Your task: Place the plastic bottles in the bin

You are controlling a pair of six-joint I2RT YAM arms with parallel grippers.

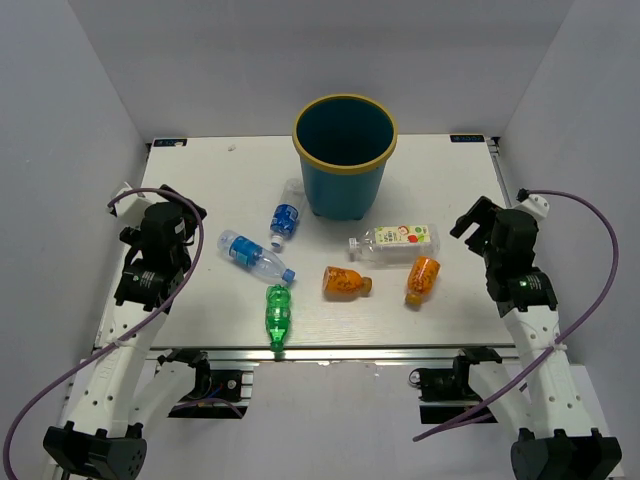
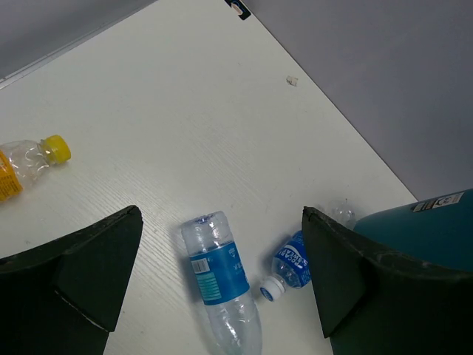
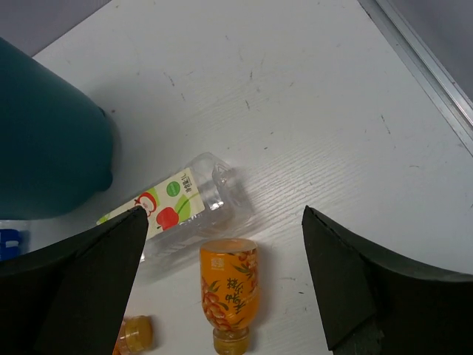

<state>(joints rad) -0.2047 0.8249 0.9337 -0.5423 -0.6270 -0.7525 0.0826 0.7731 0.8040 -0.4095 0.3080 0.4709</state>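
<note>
Spreading beneath everything, the white surface (image 1: 200, 180) carries the teal bin (image 1: 344, 156), upright at the far middle. Both pincers hang wide open and empty: the left pincer (image 1: 190, 215) near the left edge, the right pincer (image 1: 470, 222) near the right. All bottles lie flat in front of the bin: fruit-label bottle (image 1: 395, 241), two blue-label bottles (image 1: 256, 257) (image 1: 287, 219), green bottle (image 1: 277, 316), two orange bottles (image 1: 345, 283) (image 1: 422, 279).
</note>
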